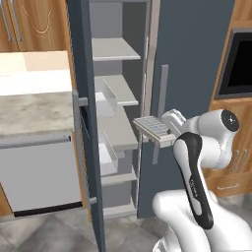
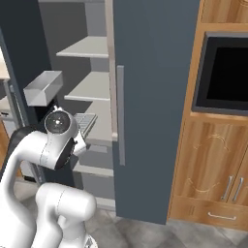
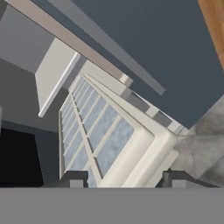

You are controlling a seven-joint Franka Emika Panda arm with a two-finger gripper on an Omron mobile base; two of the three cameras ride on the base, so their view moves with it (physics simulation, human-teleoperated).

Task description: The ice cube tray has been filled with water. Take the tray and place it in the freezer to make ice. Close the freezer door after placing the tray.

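Light: even, flat, no clear source | Shadows: faint, freezer (image 1: 115, 123) interior dimmer twd back | Glare: none on oven glass (image 2: 227, 72) | Focus: soft, low-res, edges jagged, no edge warp

no readable text, labels or numbers

Tray (image 1: 153, 129) – prob. before freezer (image 1: 118, 93) shelf.

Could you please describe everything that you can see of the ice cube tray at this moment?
The ice cube tray is a flat, pale grey-white rectangle, plastic-looking, with a grid of small square compartments and a thick rounded rim. The gripper holds it by one short end, roughly level, in front of the open freezer, its far end near a light grey shelf.
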